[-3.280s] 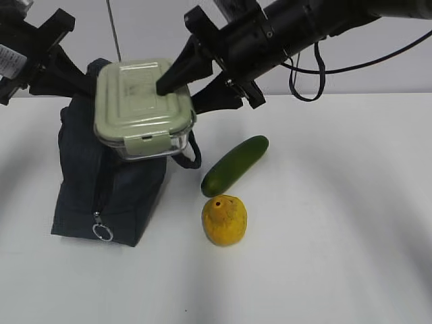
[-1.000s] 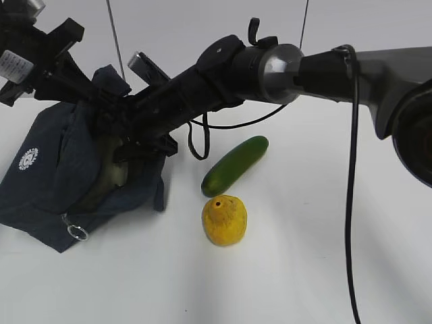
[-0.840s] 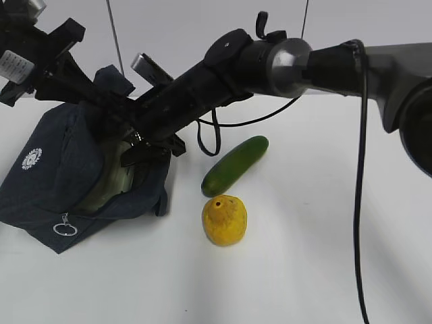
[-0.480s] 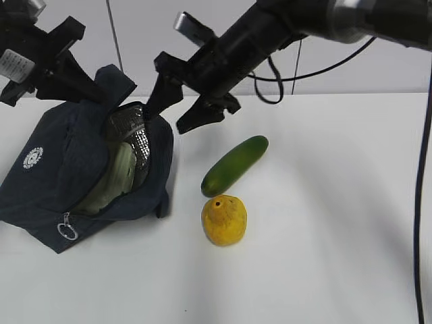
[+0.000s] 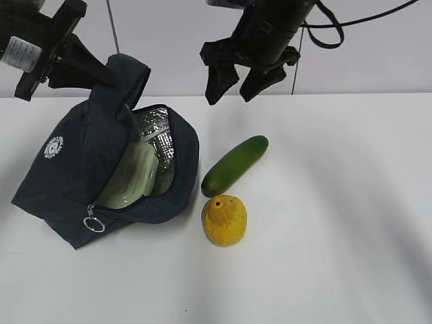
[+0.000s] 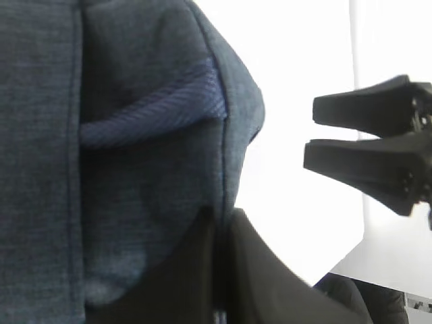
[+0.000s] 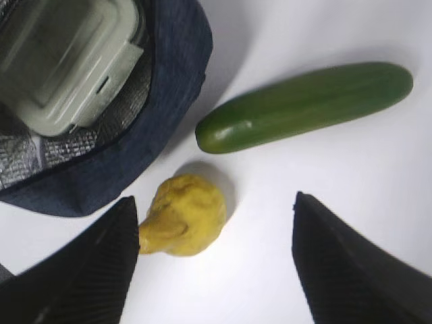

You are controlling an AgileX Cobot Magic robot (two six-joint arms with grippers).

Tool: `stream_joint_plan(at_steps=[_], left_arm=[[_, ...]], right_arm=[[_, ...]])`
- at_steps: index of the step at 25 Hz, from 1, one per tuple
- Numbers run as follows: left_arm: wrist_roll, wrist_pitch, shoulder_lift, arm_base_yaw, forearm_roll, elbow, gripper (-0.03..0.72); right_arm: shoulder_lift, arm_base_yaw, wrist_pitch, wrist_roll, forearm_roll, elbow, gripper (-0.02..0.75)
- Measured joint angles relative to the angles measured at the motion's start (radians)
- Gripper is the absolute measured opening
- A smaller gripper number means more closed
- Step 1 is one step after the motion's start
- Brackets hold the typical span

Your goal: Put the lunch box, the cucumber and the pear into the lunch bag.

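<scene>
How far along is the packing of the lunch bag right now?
Done: the lunch box lies inside the open lunch bag. In hand: the left gripper grips the bag's top; the right gripper hangs open and empty. Left: the cucumber and the pear, both on the table.

Left hand (image 5: 101, 74) clamped at upper left, right hand (image 5: 236, 81) raised, fingers spread

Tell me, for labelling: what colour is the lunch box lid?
Pale sage green lunch box lid, clearest in the right wrist view.
</scene>
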Motion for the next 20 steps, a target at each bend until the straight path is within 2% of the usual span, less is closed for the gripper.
stream_joint_plan(at_steps=[9,12,20], left_arm=[[0.019,0.001,0.000,0.000,-0.003,0.000,0.005],[0.019,0.000,0.000,0.000,0.005,0.000,0.005],[0.021,0.004,0.000,0.000,0.013,0.000,0.005]], right_arm=[[-0.165,0.004,0.004,-0.084,-0.028,0.251,0.524],[-0.181,0.031,0.005,-0.082,-0.095,0.308,0.524],[-0.145,0.050,-0.044,0.279,-0.163,0.325,0.524]])
